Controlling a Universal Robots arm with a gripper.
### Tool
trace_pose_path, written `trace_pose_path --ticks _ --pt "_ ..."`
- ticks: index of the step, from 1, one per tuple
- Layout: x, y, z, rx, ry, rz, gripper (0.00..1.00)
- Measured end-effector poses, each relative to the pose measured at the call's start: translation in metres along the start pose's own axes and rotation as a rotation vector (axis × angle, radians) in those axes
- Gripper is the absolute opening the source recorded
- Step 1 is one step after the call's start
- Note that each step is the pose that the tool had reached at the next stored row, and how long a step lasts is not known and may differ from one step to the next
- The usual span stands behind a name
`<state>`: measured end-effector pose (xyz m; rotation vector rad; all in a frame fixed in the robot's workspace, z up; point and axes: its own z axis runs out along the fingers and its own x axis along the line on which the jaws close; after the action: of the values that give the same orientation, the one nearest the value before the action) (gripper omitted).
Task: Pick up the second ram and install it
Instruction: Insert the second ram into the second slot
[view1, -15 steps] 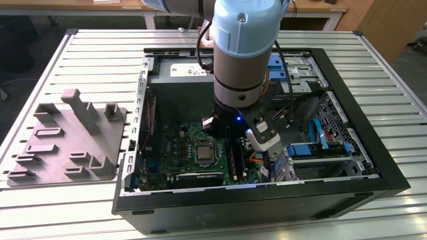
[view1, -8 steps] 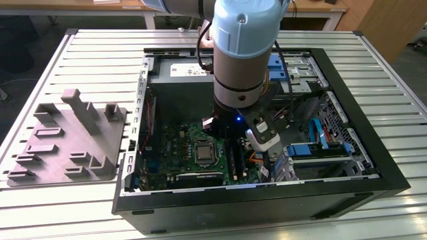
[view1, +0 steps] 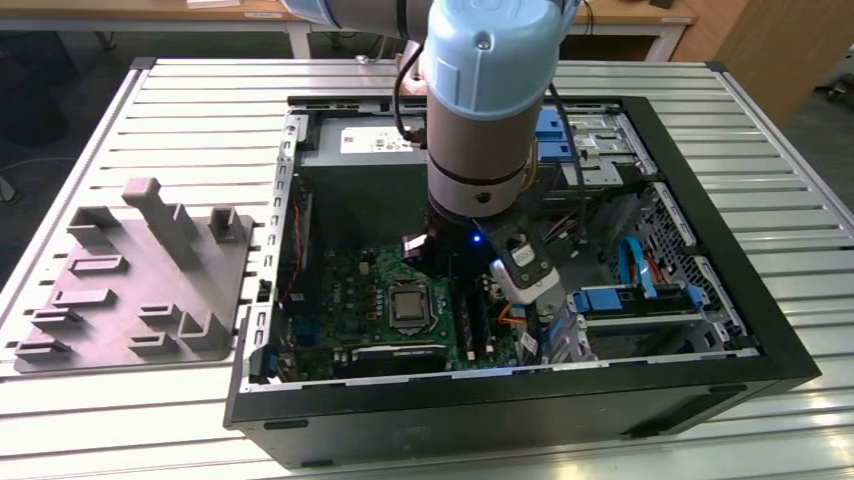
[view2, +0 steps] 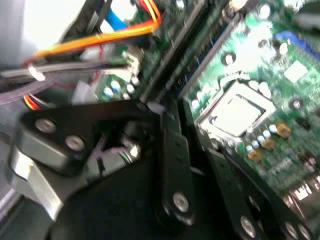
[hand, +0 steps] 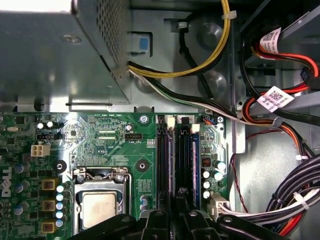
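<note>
Inside the open black PC case (view1: 694, 330), my claw (hand: 175, 212) sits over the long black slot rails (hand: 177, 160), seating step; fingers' state: slightly open. Thin dark-blue second ram (hand: 195, 165) needs a straight press.

The open computer case (view1: 694, 370) sits on the table (view1: 200, 100) — a parts fixture (view1: 140, 290) beside it (exterior view's left) — with the motherboard (view1: 354, 290) inside.

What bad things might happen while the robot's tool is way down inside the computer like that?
1. The tool sits right over the narrow black memory slots; if it is a little off line, it might press on the slot rails or the green motherboard instead.
2. The processor socket lies close beside it and could get bumped.
3. Loose red and orange cables hang nearby and might snag the arm.
</note>
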<state>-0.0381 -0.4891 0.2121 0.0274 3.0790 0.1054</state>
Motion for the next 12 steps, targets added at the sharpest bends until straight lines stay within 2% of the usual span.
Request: trace_pose_path --ticks 2,4,12 --pt "0.0000 0.0000 -0.0008 0.0003 0.0001 0.000 0.19" --pt "-0.0003 0.0003 -0.0048 0.0000 0.0000 0.000 0.19" --pt "-0.0017 0.0020 -0.0287 -0.0001 -0.0001 0.000 0.19"
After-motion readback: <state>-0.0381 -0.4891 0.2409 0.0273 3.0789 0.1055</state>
